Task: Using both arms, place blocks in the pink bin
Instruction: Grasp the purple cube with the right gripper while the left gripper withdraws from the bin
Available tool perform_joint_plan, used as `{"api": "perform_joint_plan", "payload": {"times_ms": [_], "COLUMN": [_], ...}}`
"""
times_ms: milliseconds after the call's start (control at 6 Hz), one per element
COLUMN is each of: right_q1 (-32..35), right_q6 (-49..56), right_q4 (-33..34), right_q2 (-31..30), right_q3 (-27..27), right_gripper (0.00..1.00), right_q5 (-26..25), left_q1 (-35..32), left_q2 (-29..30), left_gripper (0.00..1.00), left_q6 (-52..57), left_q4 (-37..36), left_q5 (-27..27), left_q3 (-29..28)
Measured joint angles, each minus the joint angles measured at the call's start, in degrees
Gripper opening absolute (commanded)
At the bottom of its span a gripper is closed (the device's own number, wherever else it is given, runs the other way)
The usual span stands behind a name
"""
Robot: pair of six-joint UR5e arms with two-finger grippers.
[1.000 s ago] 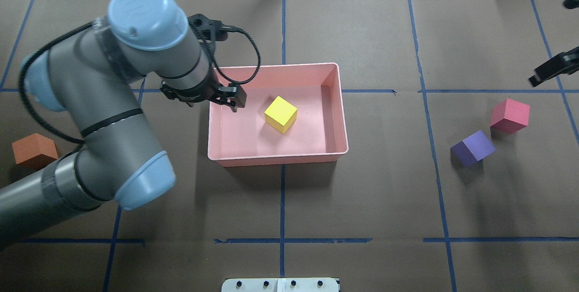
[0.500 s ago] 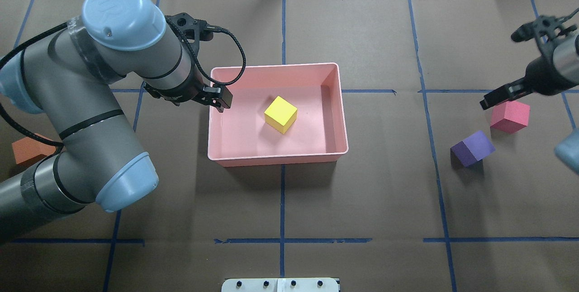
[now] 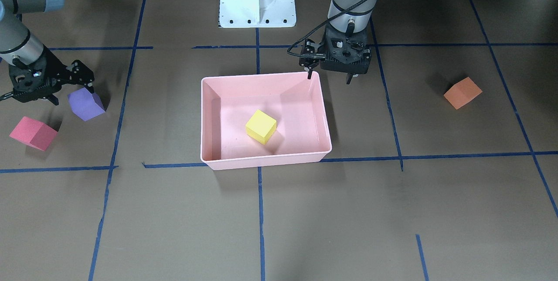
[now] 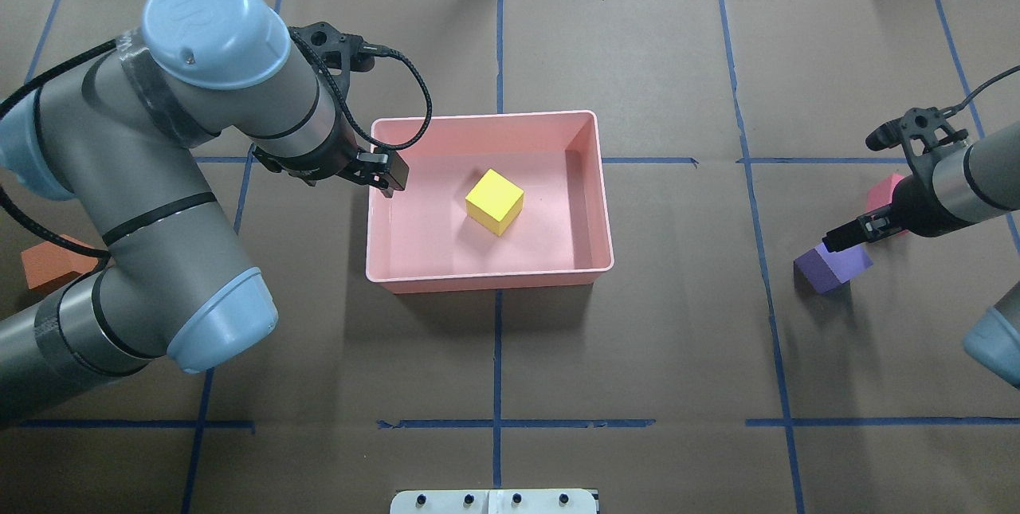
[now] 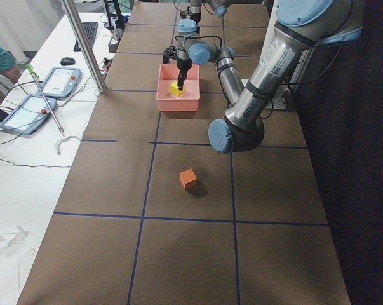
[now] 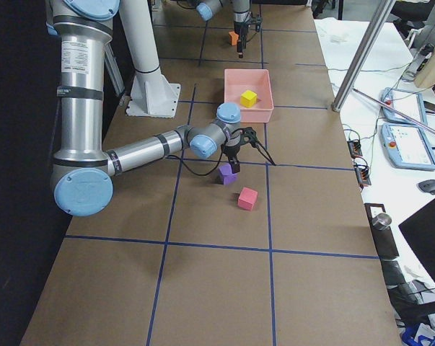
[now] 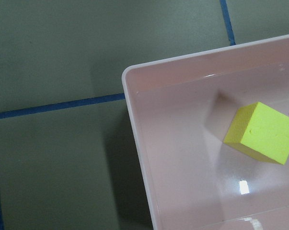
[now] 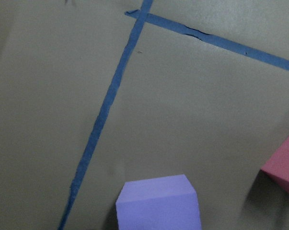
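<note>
Inside the pink bin (image 4: 486, 279) sits one yellow block (image 4: 494, 202) (matte).

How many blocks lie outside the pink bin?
3: the orange block alone on the robot's left side; the purple block and the red block close together on its right side. None seems hidden.

Roomy pink bin (image 3: 266, 162), lone yellow block (image 3: 260, 126)

Your left arm (image 4: 159, 179) bends at the elbow, and your left tool (image 3: 329, 77) points straight down, fingers spread and empty. Your right arm (image 4: 980, 171) reaches in low; your right tool (image 3: 29, 97) points down, fingers apart.
</note>
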State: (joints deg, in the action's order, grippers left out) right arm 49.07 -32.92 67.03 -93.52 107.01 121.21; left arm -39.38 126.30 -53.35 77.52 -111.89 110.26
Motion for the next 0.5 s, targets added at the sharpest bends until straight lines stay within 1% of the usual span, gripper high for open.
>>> {"api": "perform_joint_plan", "payload": {"times_ms": [167, 333, 500], "right_q1": [-1.0, -2.3, -3.3], "right_q6": [0.1, 0.1, 0.2], "right_q4": [0.0, -0.1, 0.0], "right_q2": [0.1, 0.3, 0.7], "right_q3": [-1.2, -2.2, -3.3], "right_gripper": [0.97, 0.31, 0.09], "right_q5": [-0.1, -0.2, 0.0], "left_q1": [0.0, 0.0, 0.0], "left_q2": [0.0, -0.1, -0.3], "left_gripper": [1.00, 1.00, 1.00], "left_q6": [0.0, 0.0, 0.0], "left_q4": [0.0, 0.0, 0.0], "left_q5": [0.0, 0.0, 0.0], "left_q3": [0.0, 0.0, 0.0]}}
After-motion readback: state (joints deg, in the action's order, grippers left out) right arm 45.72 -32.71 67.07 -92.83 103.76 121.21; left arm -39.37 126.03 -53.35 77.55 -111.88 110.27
